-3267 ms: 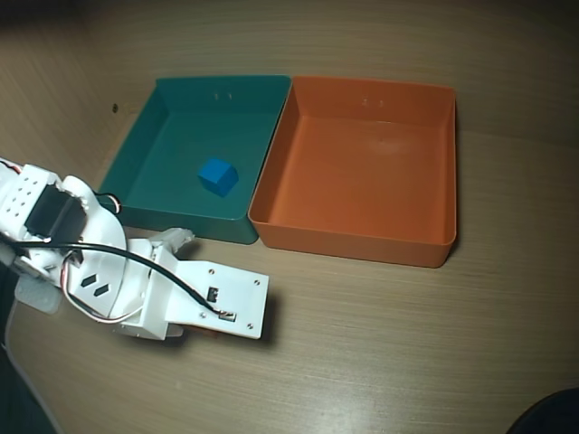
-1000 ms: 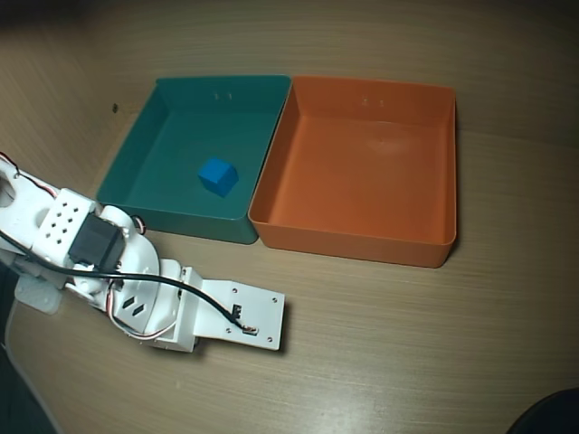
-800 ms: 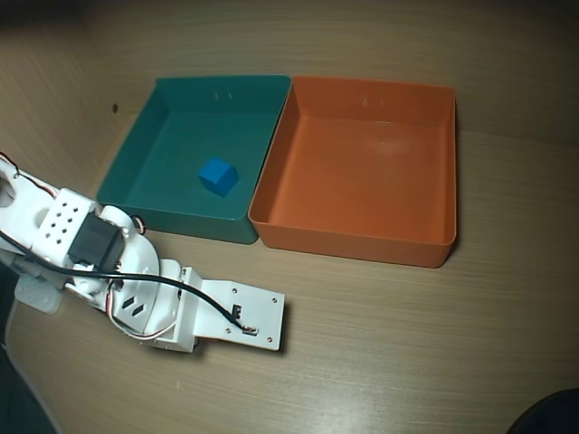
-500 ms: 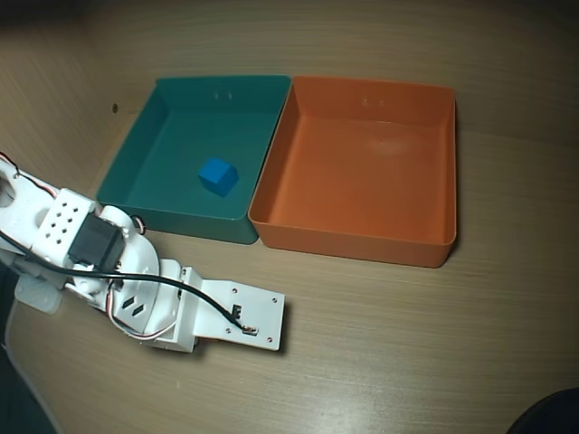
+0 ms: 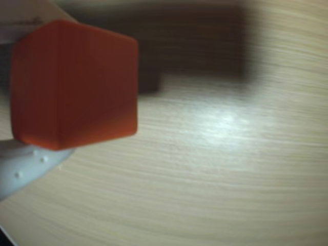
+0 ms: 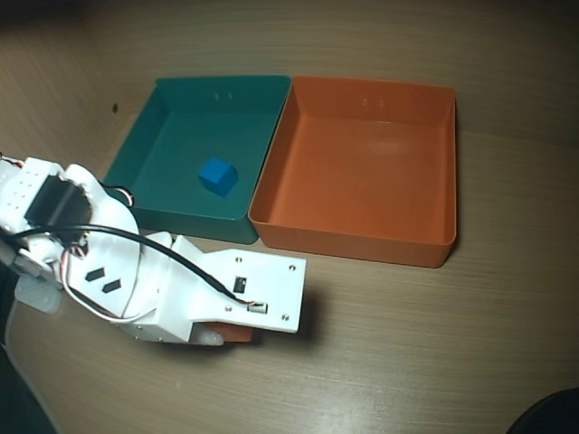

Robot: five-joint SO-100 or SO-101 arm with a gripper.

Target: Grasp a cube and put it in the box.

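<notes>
**Orange cube clamped in the gripper, short of the trays**

In the wrist view the orange cube (image 5: 74, 84) fills the left side, pinched between the white fingers (image 5: 25, 169) of the gripper (image 5: 31, 92) above the wooden table (image 5: 230, 179). In the overhead view the arm (image 6: 181, 289) lies in front of the teal tray (image 6: 149, 117), which holds a blue cube (image 6: 218, 175). The orange box (image 6: 362, 244) stands empty, touching the teal tray.

The table (image 6: 434, 353) is bare beside the gripper (image 6: 237, 336); the box (image 6: 362, 244) wall stands just past it.
</notes>
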